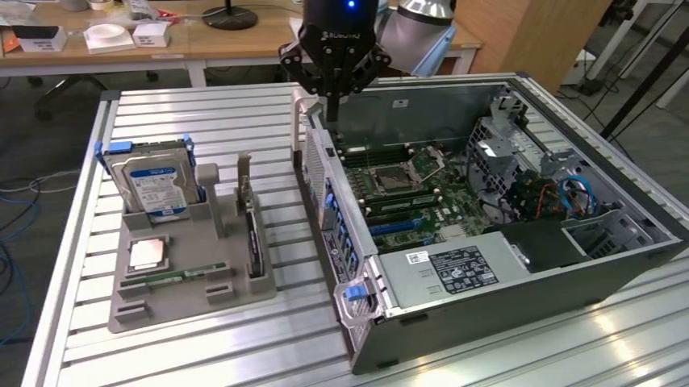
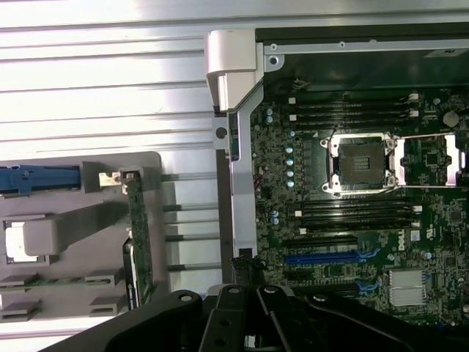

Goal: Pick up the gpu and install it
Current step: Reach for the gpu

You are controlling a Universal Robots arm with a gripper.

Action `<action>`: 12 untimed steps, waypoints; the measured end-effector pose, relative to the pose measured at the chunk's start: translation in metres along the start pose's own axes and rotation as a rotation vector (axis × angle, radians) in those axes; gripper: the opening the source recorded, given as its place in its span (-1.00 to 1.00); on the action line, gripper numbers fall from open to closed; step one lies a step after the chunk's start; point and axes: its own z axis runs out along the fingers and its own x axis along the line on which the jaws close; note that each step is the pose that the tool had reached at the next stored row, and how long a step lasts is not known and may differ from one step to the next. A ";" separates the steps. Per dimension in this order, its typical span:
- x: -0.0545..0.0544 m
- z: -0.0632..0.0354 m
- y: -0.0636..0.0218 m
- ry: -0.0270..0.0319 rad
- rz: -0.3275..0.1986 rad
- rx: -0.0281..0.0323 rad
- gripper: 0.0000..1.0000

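Note:
The gpu (image 1: 253, 238) stands on its long edge in a slot of the grey holder (image 1: 173, 310), its silvery bracket at the far end. The wrist view shows the gpu (image 2: 138, 246) as a thin green-black strip. My gripper (image 1: 332, 111) hangs above the open computer case's (image 1: 603, 266) wall nearest the holder, at its far end and well away from the gpu. Its fingers are shut with nothing between them. The gripper's (image 2: 248, 297) black linkage lies over the case wall, beside the motherboard (image 2: 352, 220).
In the holder also sit a hard drive (image 1: 156, 185) with a blue-white label, a processor chip (image 1: 148, 252) and a memory stick (image 1: 173, 278). The motherboard has a bare socket (image 2: 359, 163) and a blue slot (image 2: 330, 257). Desks with clutter stand beyond the ribbed metal table (image 1: 215, 355).

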 end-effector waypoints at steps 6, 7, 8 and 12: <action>0.002 0.0000 -0.0001 0.0010 0.000 0.0004 -0.79; 0.002 0.0000 -0.0002 0.0011 0.000 0.0004 -0.79; 0.003 0.0000 -0.0002 0.0013 0.000 0.0005 -0.79; 0.004 0.0001 -0.0003 0.0019 0.000 0.0007 -0.79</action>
